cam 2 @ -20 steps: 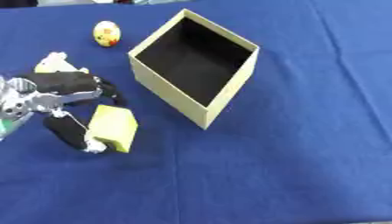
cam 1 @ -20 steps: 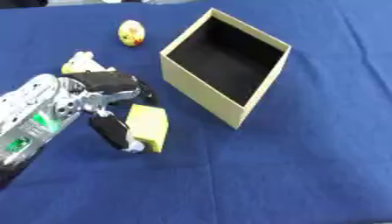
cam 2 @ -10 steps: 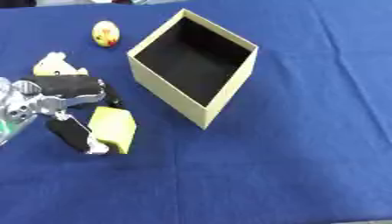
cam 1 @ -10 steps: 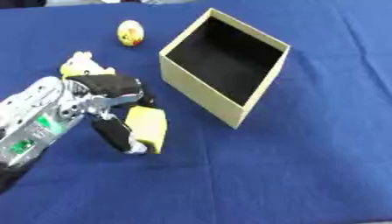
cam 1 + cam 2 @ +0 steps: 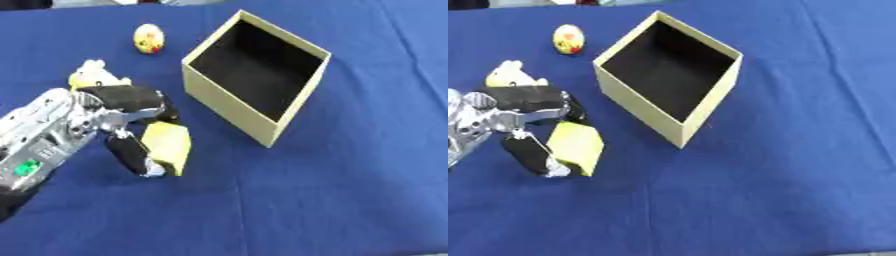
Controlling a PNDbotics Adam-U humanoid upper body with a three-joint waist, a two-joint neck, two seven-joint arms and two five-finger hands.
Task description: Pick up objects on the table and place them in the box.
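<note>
One yellow block (image 5: 168,145) sits clamped in the left robot hand (image 5: 122,125), mid-pickup; next it needs carrying right to the open cardboard box (image 5: 256,75) beside it.

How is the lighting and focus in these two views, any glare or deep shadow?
Left eye view: even light, soft focus, no glare on the blue cloth; the box is dark inside. Right eye view: likewise; the left hand and yellow block look slightly blurred.

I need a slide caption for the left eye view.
Left hand pinching a yellow block beside the open box.
</note>
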